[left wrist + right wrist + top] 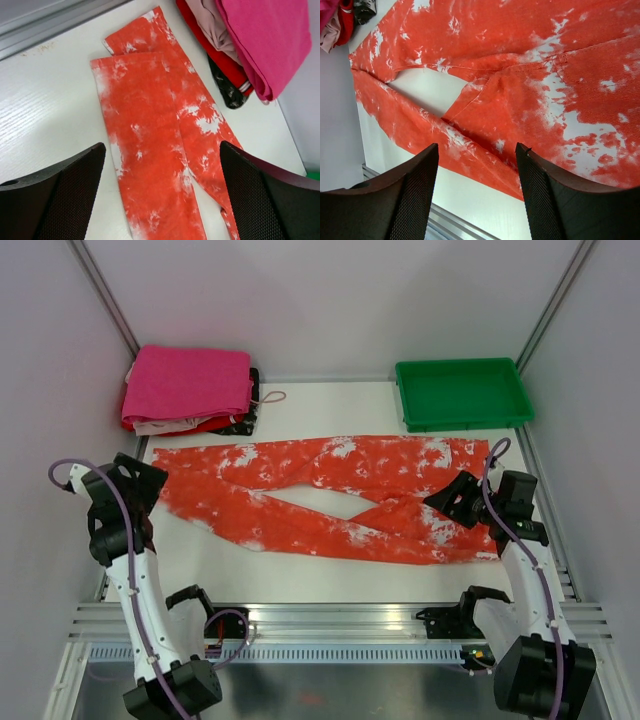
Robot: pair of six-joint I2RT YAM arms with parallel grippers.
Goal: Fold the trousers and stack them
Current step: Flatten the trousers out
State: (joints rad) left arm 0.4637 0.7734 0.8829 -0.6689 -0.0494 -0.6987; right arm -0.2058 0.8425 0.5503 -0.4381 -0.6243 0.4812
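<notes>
1. Two long legs of the orange-red tie-dye trousers lie flat on the white table. They sit just nearer the arms than the green tray, with the waist below the tray and the cuffs reaching far to its left.
2. A bare gap shows between the legs, so they are not yet laid together.
3. Left gripper: jaws wide apart and holding nothing, hovering over the leg ends, far left of the tray.
4. Right gripper: jaws apart and holding nothing, over the crotch, near the tray.
5. Likely step: closing the gap between the legs. Pinch one leg's edge, drag it low onto the other, and keep the waist pinned.
6. The magenta-pink cloth tops a folded pile well left of the tray, which is probably where the stack goes.
</notes>
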